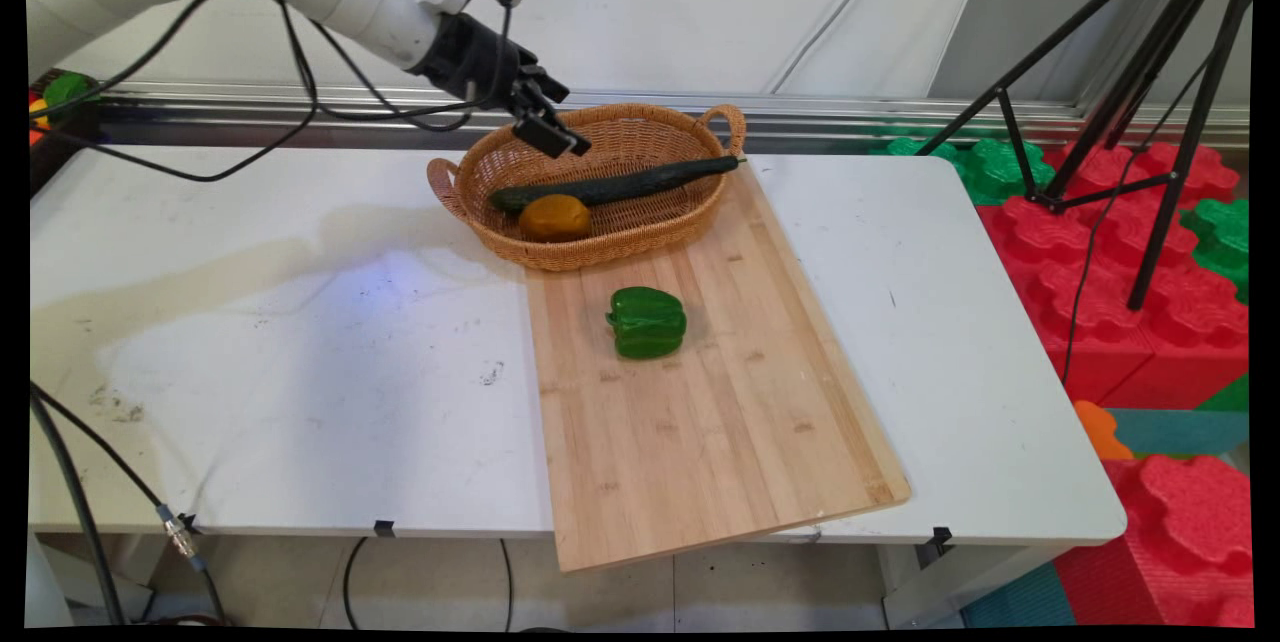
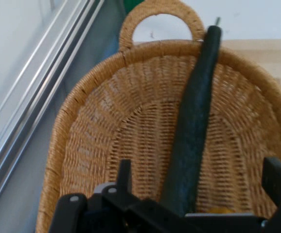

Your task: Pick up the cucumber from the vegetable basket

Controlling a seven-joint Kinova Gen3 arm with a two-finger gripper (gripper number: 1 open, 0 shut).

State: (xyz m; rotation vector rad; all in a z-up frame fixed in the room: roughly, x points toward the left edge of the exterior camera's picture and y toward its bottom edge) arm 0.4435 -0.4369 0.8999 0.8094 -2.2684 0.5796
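My gripper [image 1: 551, 133] hovers open above the left back part of a wicker basket [image 1: 690, 212], holding nothing. In the basket a long dark green cucumber [image 1: 620, 186] lies lengthwise, its tip resting on the right rim. A round orange-brown fruit [image 1: 554, 218] sits beside the cucumber near the front left wall. In the hand view the gripper [image 2: 201, 169] looks down into the basket [image 2: 92, 145], with the cucumber [image 2: 191, 131] running between the spread fingers [image 2: 125, 174] well below them. A sliver of the fruit [image 2: 220, 210] shows at the bottom edge.
A green bell pepper [image 1: 647, 322] lies on a long bamboo cutting board [image 1: 720, 442] that reaches from under the basket to past the table's front edge. A black tripod [image 1: 1140, 122] and red and green foam blocks [image 1: 1150, 302] stand to the right of the table.
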